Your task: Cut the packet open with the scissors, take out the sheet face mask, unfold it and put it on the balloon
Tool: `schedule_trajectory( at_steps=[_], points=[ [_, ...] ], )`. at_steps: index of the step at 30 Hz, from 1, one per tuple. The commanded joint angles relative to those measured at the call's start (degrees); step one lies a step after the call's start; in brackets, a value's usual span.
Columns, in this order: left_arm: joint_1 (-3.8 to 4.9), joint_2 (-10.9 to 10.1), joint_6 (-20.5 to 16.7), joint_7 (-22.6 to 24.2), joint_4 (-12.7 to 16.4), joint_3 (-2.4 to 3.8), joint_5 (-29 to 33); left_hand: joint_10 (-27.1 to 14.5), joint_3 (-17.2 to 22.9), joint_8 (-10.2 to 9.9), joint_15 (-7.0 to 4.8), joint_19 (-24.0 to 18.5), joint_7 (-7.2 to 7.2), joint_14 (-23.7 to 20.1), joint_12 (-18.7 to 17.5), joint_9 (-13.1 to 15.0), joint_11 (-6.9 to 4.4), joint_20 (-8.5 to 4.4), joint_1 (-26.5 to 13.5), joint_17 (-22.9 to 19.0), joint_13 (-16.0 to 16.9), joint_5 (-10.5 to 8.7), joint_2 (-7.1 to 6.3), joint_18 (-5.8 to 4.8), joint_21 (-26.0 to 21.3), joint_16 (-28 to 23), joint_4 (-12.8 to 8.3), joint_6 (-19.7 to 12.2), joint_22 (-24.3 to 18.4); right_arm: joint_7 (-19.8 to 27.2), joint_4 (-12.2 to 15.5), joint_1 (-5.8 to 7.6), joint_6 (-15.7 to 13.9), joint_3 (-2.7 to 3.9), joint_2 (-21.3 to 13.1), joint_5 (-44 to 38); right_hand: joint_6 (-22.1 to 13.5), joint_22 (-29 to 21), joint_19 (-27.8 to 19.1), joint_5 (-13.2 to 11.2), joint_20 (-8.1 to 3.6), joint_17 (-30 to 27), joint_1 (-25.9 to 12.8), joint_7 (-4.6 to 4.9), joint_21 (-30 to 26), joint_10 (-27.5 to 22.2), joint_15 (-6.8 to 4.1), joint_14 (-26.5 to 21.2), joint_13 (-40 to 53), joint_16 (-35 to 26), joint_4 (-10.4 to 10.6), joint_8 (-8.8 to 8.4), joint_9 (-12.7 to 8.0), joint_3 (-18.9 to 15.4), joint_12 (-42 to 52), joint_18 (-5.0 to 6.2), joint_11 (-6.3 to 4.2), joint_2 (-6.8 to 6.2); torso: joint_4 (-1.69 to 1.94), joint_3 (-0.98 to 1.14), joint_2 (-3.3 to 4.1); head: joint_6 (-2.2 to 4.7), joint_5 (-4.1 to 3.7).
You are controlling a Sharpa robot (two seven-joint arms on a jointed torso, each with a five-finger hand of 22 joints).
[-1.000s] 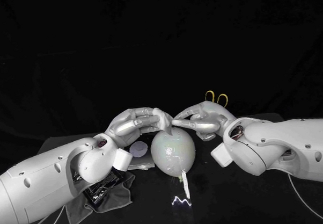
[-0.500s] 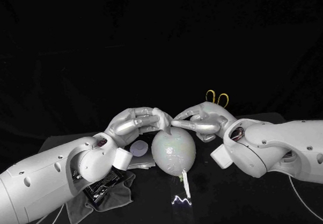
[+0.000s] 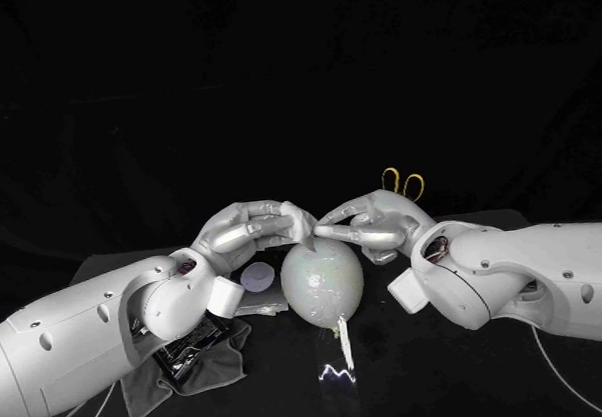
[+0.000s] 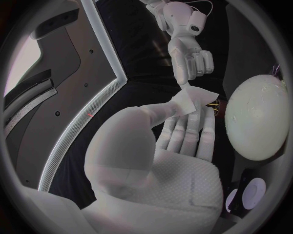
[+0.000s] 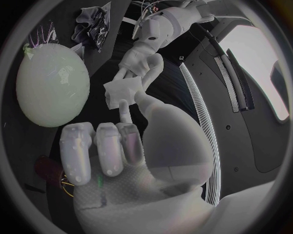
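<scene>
The black surface point(image 3: 435, 375) carries the pale balloon point(image 3: 324, 284), which sits between the two arms. Just above the balloon, the left hand point(image 3: 250, 231) and right hand point(image 3: 375, 221) meet fingertip to fingertip. The left hand pinches an edge of the small folded white sheet mask point(image 4: 194, 100). The yellow-handled scissors point(image 3: 404, 182) show behind the right hand.

Most of the scissors point(image 3: 404, 182) behind right robot hand point(image 3: 375, 223)

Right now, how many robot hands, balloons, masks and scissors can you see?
Hands: 2 (left hand, right hand)
Balloon: 1
Sheet mask: 1
Scissors: 1
Total: 5
</scene>
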Motion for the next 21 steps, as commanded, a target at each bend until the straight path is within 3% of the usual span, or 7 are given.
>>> schedule_trajectory(
  at_steps=[1, 21],
  points=[
    [0.06, 0.12, 0.00, 0.37, 0.22, 0.08, -0.14, -0.33, 0.10, 0.22, -0.02, 0.35, 1.29, 0.45, -0.13, 5.99, -0.13, 0.02, 0.00, -0.07, 0.02, 0.22, 0.42, -0.65, 0.36, 0.35, -0.28, -0.23, 0.07, 0.28, -0.32, -0.06, 0.23, 0.01, 0.54, -0.23, -0.32, 15.05, 6.08, 0.08, 0.31, 15.10, 0.07, 0.02, 0.28, 6.07, -0.25, 6.55, 15.10, 0.23, -0.05, -0.26, -0.08, -0.31, 0.19, -0.77, 0.28, -0.48, 0.05, -0.03, 0.03, -0.04, -0.01],
    [0.06, 0.18, 0.02, 0.41, 0.47, 0.08, -0.14, -0.35, 0.08, 0.28, -0.01, 0.53, 1.29, 0.45, -0.13, 6.01, -0.12, 0.00, 0.03, -0.11, 0.02, 0.22, 0.43, -0.57, 0.46, 0.35, -0.30, -0.27, 0.10, -0.20, -1.52, -0.22, 0.57, 0.01, 2.55, -0.14, -0.25, 15.02, 6.04, 0.03, 0.45, 15.10, 0.00, 0.11, 0.19, 6.07, -0.10, 6.55, 15.10, 0.23, 0.07, -0.41, -0.14, -0.58, 0.19, -0.75, 0.40, -0.49, 0.02, 0.00, 0.01, 0.00, -0.07]
  ],
)
